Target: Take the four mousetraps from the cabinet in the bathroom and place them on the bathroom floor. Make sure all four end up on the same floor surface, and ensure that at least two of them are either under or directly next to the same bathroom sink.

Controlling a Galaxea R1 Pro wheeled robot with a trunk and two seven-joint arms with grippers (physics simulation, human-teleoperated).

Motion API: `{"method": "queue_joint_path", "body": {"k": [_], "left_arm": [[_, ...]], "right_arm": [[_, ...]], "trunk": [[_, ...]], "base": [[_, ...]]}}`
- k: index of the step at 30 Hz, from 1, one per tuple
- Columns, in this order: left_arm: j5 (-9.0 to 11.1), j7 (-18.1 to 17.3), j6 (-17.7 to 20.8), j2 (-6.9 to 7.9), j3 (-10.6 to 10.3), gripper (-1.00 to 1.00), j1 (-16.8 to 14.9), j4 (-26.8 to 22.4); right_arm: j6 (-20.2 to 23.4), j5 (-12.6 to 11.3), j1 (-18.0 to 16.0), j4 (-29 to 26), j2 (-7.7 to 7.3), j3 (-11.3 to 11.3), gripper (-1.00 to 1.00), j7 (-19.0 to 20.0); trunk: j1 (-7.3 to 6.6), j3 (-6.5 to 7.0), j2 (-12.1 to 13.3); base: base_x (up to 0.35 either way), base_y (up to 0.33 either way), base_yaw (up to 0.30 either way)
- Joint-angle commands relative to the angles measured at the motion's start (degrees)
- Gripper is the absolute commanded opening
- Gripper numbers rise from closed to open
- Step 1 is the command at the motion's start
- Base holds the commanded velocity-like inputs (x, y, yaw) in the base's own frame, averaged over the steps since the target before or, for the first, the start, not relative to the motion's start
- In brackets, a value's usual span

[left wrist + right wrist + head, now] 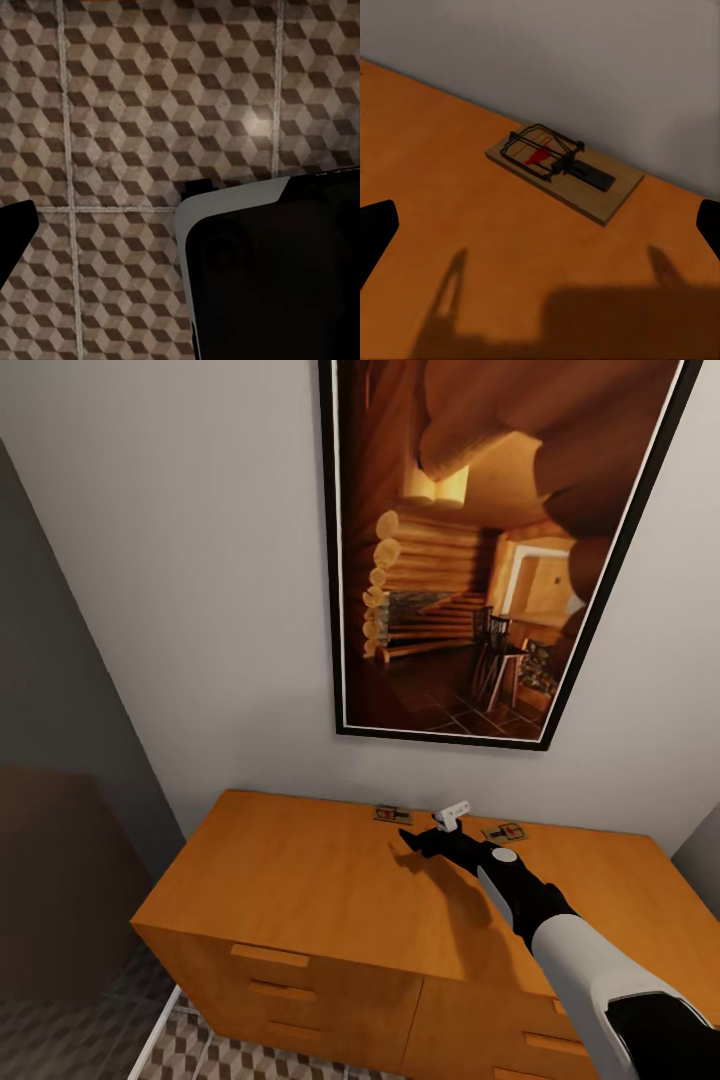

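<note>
Mousetraps on the cabinet (300,880) top, near the back wall (180,610): one (392,815) left of the right gripper (425,842), another (504,832) just right of the arm, both lying flat close under the framed picture (490,550). Seen close in the right wrist view, one trap (564,171) flat on the orange wood, wire and red tab up, right up against the wall, squarely between the two dark fingertips (375,232) at the frame's edges. Right fingers spread wide, holding nothing, finger shadows falling on the wood short of the trap. Left wrist view looking down on the bathroom floor (135,112), cube-pattern tiles and pale grout, with part of the robot's own body across the frame; left gripper's state cannot tell. Probable step: closing in for the first pick. Risks, as judged: board thin and flat, so fingertips may skate over it or press it against the wall instead of gripping; closing on the wire parts rather than the wooden edges could tip or twist it; too steep a descent could jam fingertips into the cabinet top. Only two traps made out.
</note>
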Motion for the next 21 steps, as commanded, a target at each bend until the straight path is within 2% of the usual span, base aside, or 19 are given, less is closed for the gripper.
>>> {"method": "queue_joint_path", "body": {"k": [1,21], "left_arm": [[0.55,-0.23,-0.35,-0.04,-0.48,1.00,-0.09,0.22],[0.58,-0.23,-0.35,-0.05,-0.48,1.00,-0.09,0.22]], "right_arm": [[-0.23,-0.27,-0.06,0.06,0.01,0.35,1.00,-0.12],[-0.15,-0.29,-0.07,0.06,0.33,0.38,1.00,-0.40]], "trunk": [[0.03,-0.12,-0.12],[0.03,-0.12,-0.12]], "base": [[0.000,0.000,0.000],[0.000,0.000,0.000]]}}
